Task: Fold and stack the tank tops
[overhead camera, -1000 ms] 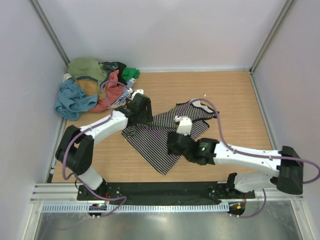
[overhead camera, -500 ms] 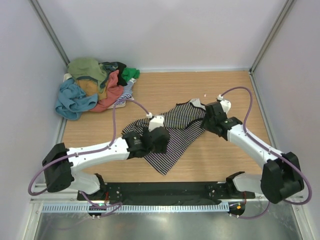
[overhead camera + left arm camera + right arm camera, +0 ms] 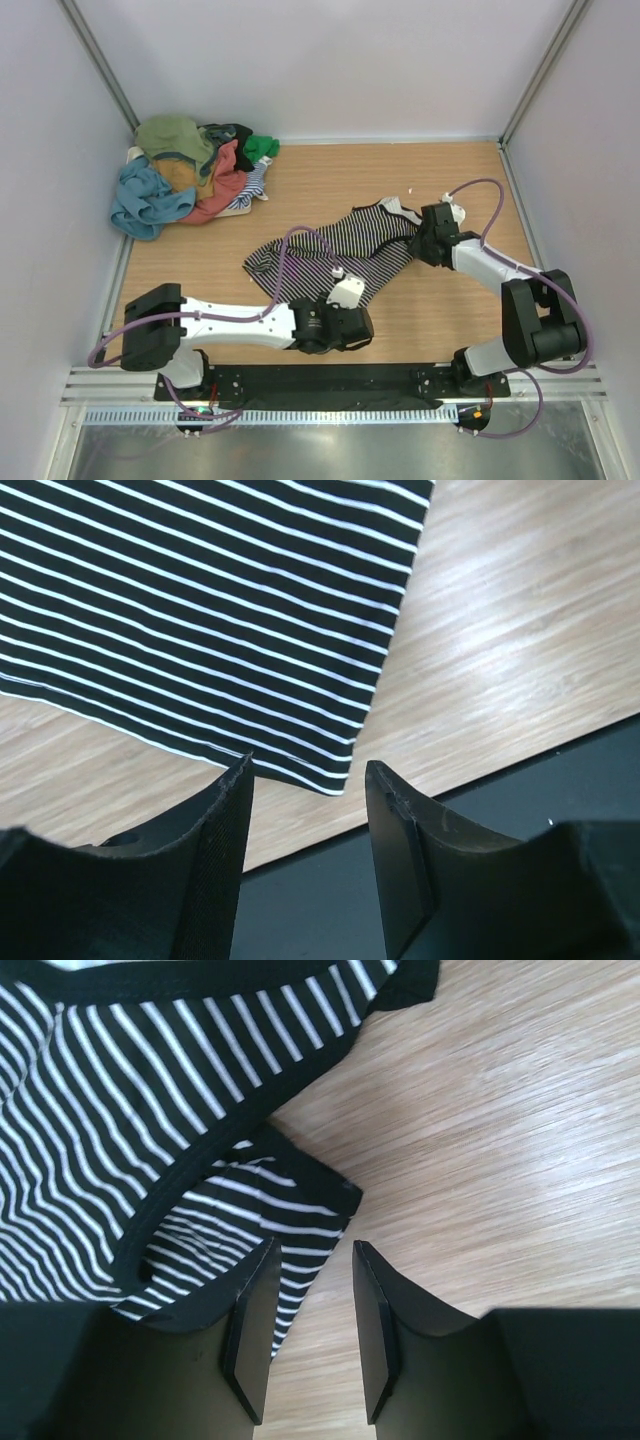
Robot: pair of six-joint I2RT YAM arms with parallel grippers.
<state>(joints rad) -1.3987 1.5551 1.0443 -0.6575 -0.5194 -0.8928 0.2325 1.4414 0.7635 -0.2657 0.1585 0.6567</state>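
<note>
1. Starting with the left gripper (image 3: 308,780): the jaws are parted a medium amount with nothing between them. Only wood, the near corner of the striped tank top (image 3: 200,610) and the black base rail show through the gap. It's down low at the near edge of the table (image 3: 450,180), with the black base rail (image 3: 500,800) right beside it.
2. That hem corner sits just past the fingertips (image 3: 235,790). Can't tell from the wrist view whether they're touching the cloth or just above it.
3. Over on the right gripper (image 3: 315,1250), the gap is narrower, but it isn't clamped on anything either. The underarm corner of the striped top (image 3: 300,1185) lies partly under the gap, up against the finger on the left of that view. The other side is bare light wood.
4. From overhead, the striped top is spread out a bit rumpled across the middle of the table. It runs diagonally between the two grippers, with the left one at the near hem and the right one at the underarm corner on the right.
5. The rest of the tank tops are in a pile (image 3: 190,175) in the far left corner, well apart from the striped one. The olive one (image 3: 175,135) is on top at the back and the teal-blue one (image 3: 145,205) is on the left. The coral one (image 3: 222,190) is toward the front, and the green one (image 3: 262,147) pokes out on the right.
</note>
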